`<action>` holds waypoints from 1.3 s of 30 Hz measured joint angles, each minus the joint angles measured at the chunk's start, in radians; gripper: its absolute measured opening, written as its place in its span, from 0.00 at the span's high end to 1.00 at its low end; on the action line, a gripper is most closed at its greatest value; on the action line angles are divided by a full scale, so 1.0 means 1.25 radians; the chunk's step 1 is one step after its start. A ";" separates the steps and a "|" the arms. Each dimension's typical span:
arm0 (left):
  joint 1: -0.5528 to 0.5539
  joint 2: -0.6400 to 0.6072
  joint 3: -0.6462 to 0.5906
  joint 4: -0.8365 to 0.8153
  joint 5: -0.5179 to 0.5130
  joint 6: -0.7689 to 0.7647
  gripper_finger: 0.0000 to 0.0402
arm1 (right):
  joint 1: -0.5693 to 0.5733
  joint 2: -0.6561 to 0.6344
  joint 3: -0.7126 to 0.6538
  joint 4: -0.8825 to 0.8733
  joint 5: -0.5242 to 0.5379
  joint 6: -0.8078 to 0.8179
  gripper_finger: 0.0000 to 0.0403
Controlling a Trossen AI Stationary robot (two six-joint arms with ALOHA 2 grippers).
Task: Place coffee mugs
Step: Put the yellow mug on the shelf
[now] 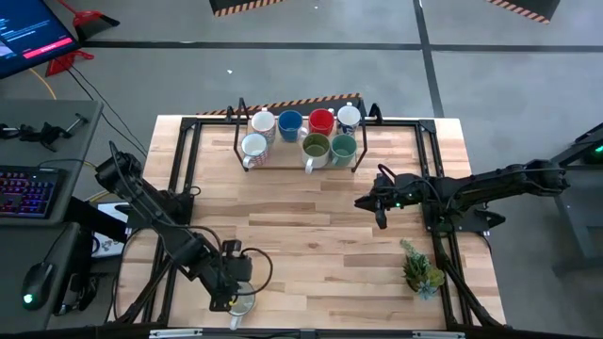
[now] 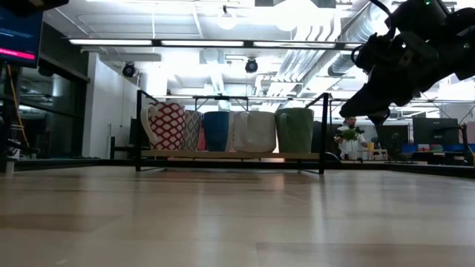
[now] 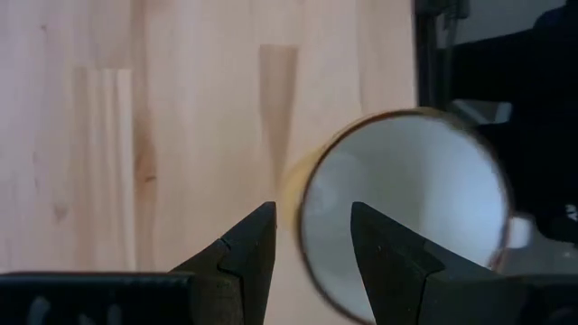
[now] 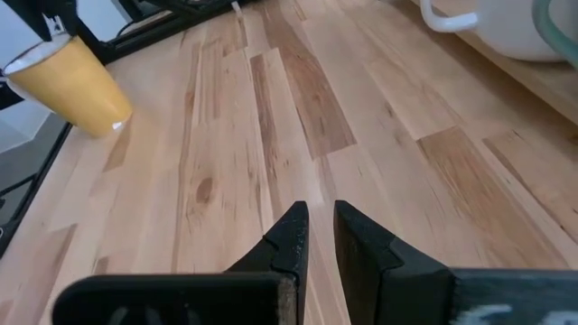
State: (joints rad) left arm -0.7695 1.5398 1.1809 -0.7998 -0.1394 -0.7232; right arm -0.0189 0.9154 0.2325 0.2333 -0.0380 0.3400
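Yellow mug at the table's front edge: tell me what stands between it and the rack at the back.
Nothing visible. The left gripper hovers over the yellow mug's rim, and only bare table lies before the rack. The right gripper hovers off to the side.

Seven mugs [image 1: 301, 135] in rack [image 1: 237, 127] at table's far edge; eighth mug [image 1: 241, 303] at near-left edge.

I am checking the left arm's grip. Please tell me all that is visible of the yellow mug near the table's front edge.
The yellow mug looks ceramic, yellow outside and white inside, seemingly empty. It stands apart from the racked mugs, close to the table's front edge. The left pincer hovers over its rim. The right wrist view shows it tilted.
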 joint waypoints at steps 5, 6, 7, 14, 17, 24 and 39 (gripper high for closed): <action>0.000 0.000 0.000 0.013 0.006 -0.008 0.67 | 0.000 0.000 0.000 -0.012 0.000 0.000 0.91; 0.000 0.000 0.000 0.015 0.006 -0.008 0.67 | 0.000 0.000 0.000 -0.011 0.000 0.000 0.91; 0.000 0.000 0.000 0.015 0.005 -0.008 0.67 | 0.000 0.000 0.000 -0.012 0.000 0.000 0.91; -0.003 0.029 -0.002 0.017 -0.002 -0.007 0.67 | 0.000 0.000 0.000 -0.016 -0.004 0.000 0.91; -0.003 0.042 -0.002 0.016 -0.003 -0.008 0.67 | 0.000 0.000 0.000 -0.017 -0.004 0.000 0.91; -0.003 0.078 -0.002 0.027 0.000 -0.012 0.67 | 0.000 0.000 0.000 -0.022 -0.013 0.000 0.91; -0.010 0.128 -0.002 0.038 0.015 -0.043 0.67 | 0.000 0.000 0.000 -0.032 -0.025 0.003 0.91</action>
State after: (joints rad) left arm -0.7826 1.6992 1.1786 -0.7521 -0.1211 -0.7771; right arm -0.0189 0.9154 0.2325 0.1928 -0.0689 0.3435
